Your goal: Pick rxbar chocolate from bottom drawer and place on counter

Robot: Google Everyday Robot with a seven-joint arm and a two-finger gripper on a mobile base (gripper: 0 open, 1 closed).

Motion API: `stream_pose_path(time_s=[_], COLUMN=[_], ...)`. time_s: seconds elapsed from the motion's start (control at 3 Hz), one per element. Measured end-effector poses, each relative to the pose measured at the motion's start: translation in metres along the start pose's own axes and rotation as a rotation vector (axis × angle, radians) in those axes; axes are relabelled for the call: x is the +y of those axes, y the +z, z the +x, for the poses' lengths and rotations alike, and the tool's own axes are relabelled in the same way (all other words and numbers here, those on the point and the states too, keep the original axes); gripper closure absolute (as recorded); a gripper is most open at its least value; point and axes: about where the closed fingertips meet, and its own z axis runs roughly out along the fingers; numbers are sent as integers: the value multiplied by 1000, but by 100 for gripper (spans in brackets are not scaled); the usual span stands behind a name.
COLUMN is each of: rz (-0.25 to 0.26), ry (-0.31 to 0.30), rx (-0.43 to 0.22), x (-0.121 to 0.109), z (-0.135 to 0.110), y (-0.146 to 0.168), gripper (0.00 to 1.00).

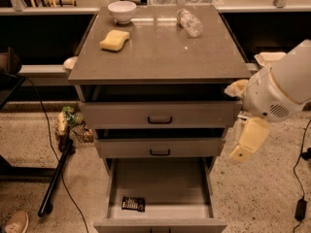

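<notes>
The rxbar chocolate (133, 204), a small black wrapper, lies flat near the front left of the open bottom drawer (165, 181). The counter (160, 57) is the grey-brown top of the cabinet. My gripper (247, 142), a cream-coloured piece hanging below the white arm (284, 84), is to the right of the cabinet, level with the middle drawer. It is apart from the bar, above it and to its right, and nothing shows in it.
On the counter are a yellow sponge (114, 40), a white bowl (122, 10) and a plastic bottle (189, 22) lying on its side. The two upper drawers stand slightly pulled out. Cables and a black stand leg (56, 178) lie on the floor at left.
</notes>
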Motion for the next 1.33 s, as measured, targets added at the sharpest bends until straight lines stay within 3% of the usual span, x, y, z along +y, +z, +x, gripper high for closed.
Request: stream_pose_path(time_s=[0.33, 0.67, 1.0, 1.33], rz=[-50, -50, -28, 8], ry=[73, 72, 81, 100], rx=[-121, -120, -74, -42], x=[12, 12, 11, 17], z=[0, 0, 11, 32], y=[41, 41, 63, 105], gripper=[0, 0, 0, 0])
